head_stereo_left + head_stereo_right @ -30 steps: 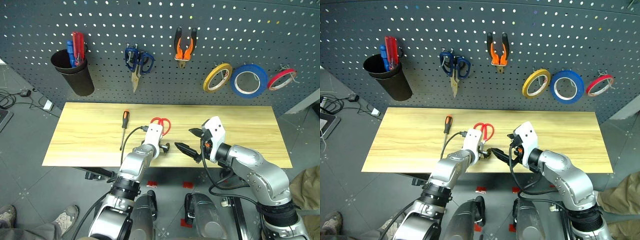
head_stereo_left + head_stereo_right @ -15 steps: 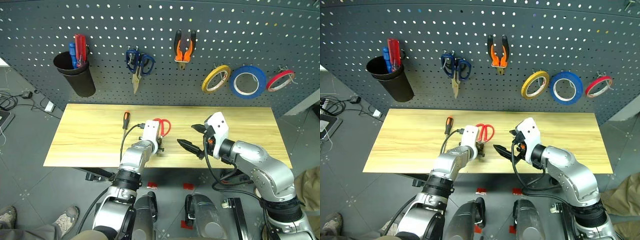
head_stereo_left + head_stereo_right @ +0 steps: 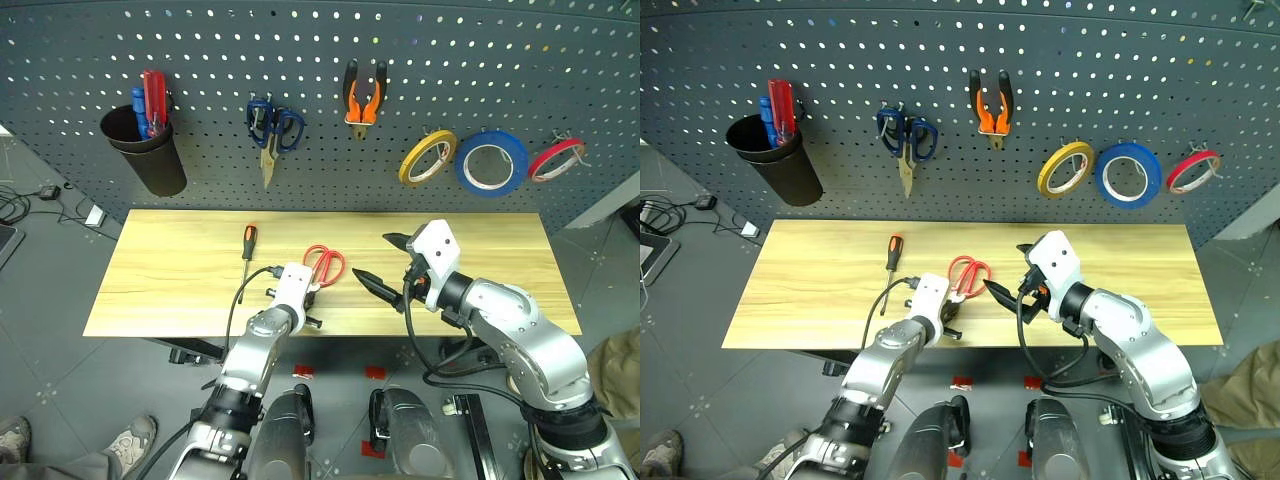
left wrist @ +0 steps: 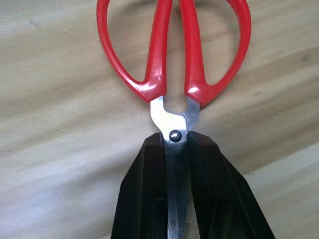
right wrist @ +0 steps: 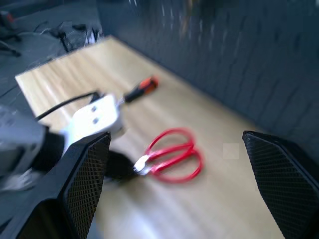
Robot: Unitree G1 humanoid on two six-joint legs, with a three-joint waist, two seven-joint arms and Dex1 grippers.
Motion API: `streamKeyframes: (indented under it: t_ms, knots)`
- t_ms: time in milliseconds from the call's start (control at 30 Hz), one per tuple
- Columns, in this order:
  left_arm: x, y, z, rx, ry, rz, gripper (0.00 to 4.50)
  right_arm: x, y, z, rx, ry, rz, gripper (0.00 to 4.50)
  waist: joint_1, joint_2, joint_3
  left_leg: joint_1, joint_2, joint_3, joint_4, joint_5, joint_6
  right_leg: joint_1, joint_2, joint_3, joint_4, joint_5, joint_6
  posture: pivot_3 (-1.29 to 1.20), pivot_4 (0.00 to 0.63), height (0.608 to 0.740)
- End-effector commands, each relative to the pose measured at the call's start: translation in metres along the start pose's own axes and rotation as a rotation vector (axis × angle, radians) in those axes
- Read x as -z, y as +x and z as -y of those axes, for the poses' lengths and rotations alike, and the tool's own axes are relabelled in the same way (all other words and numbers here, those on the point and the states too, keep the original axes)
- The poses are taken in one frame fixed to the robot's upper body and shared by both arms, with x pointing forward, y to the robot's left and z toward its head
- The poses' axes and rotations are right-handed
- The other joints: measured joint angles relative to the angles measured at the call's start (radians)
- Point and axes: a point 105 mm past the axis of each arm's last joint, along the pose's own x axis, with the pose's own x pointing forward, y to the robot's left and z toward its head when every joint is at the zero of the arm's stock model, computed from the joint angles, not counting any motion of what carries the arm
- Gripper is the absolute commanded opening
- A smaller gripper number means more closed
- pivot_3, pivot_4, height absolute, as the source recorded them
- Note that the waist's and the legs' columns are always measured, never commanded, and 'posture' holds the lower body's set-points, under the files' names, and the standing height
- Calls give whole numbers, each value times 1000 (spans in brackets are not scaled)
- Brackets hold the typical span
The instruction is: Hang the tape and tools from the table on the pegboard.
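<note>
A: Left claw [image 4: 174, 144] is clamped on the scissors [image 3: 323, 266], its two black fingers [image 4: 144, 189] squeezing the steel blades just below the pivot screw.

B: And which way do they lie?

A: Flat on the tabletop [image 3: 180, 280], near the front edge around the middle. Long axis runs front to back, a little slanted: red handle loops toward the pegboard [image 3: 500, 60], blades toward the robot.

B: The right claw?

A: Right claw [image 3: 383, 262] hangs above the tabletop just right of the scissors, spread wide, nothing in it.

B: What else is on the wood?

A: A screwdriver [image 3: 247, 251] left of the scissors, handle toward the board. Pale wood grain, otherwise bare.

B: And the wall?

A: Dark grey pegboard carrying pliers [image 3: 362, 92], blue scissors [image 3: 272, 130], a black cup [image 3: 146, 150], then yellow [image 3: 427, 157], blue tape [image 3: 491, 163] and red rolls [image 3: 556, 158]. Grey floor below, cables at the left.
</note>
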Motion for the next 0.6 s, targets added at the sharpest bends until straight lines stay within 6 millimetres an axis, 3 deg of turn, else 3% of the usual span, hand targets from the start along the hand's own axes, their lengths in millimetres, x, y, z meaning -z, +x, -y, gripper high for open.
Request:
streamKeyframes:
  t_ms: [33,167,300,600]
  knots:
    - [-50,-28,-8,-41,94,259,301,-33,-8,-23,-85,-69,136,4500,0,0,0,0,0,0,0,0,0,0,0,0,0,0,0,-291,277,740]
    - [-82,-65,-23,-128,207,455,301,-46,-8,-29,-94,-126,193,4500,-4,0,0,0,0,0,0,-1,1,1,0,0,-2,0,0,-289,281,740]
    - [-111,-89,-43,-248,351,589,301,-48,-6,-27,-79,-160,202,4500,-5,-1,0,0,0,-1,0,-1,1,1,0,-1,-3,0,0,-285,277,740]
    - [-153,-101,-61,-351,441,749,301,-58,2,-16,-27,-195,251,4500,-8,-1,0,0,0,0,0,-1,1,1,0,-1,-2,0,0,-284,270,740]
